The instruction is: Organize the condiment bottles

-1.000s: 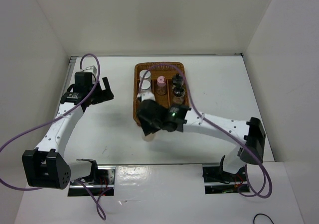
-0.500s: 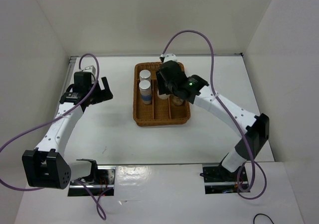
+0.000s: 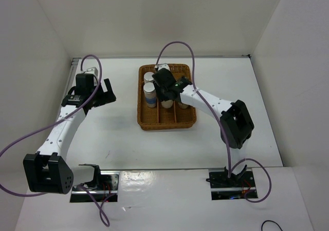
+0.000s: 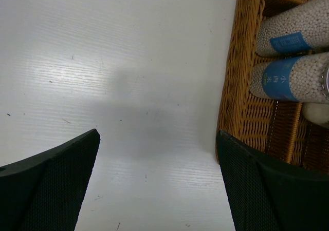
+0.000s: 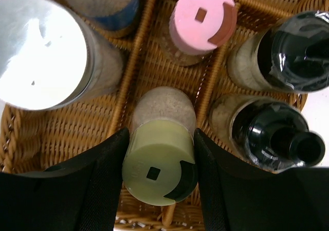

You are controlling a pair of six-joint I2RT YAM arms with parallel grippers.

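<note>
My right gripper (image 5: 160, 143) is shut on the yellow-capped bottle (image 5: 158, 172), a finger on each side of its cap, in the middle compartment of the wicker basket (image 5: 77, 133). The pink-capped bottle (image 5: 203, 18) stands just beyond it in the same compartment. Two black-topped bottles (image 5: 295, 51) (image 5: 275, 138) stand in the right compartment. Two silver-capped, blue-labelled bottles (image 5: 41, 51) (image 5: 105, 0) stand in the left one. From above, the right gripper (image 3: 167, 95) hangs over the basket (image 3: 167, 126). My left gripper (image 3: 105, 92) is open and empty over bare table, left of the basket.
The left wrist view shows the basket's left wall (image 4: 234, 77) close to the right finger (image 4: 267, 190), with the two blue-labelled bottles (image 4: 288, 79) behind it. White walls enclose the table on three sides. A purple cable (image 3: 175, 46) arcs above the right arm.
My right arm has swung from the table in front of the basket up and over it, carrying the yellow-capped bottle into the middle compartment. The left arm has not moved.
</note>
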